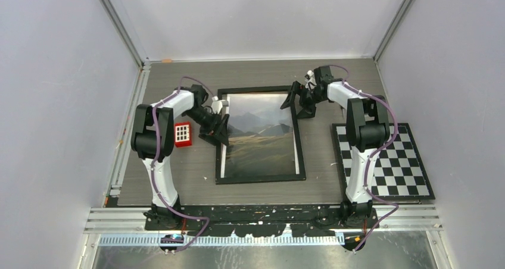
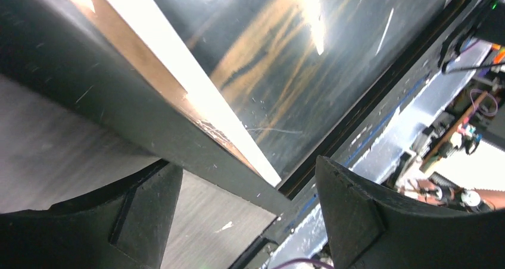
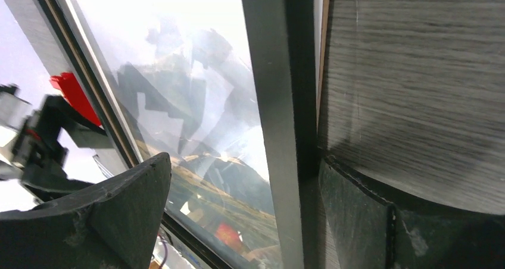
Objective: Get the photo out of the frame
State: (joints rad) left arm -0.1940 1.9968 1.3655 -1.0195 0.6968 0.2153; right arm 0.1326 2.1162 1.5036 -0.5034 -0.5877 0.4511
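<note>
The frame lies flat mid-table, black rim up. The photo of grey mountains and green-brown hills sits in it, its white left border skewed off the left rim. My left gripper is open at the frame's left rim. In the left wrist view the jaws straddle the black rim, and the photo's white border with a brown edge stands above it. My right gripper is open at the frame's far right corner. In the right wrist view it straddles the right rim beside the photo.
A small red block with white buttons lies just left of the frame, close to my left arm. A black-and-white checkerboard lies at the right, beside my right arm. Grey walls enclose the wood-grain table on three sides.
</note>
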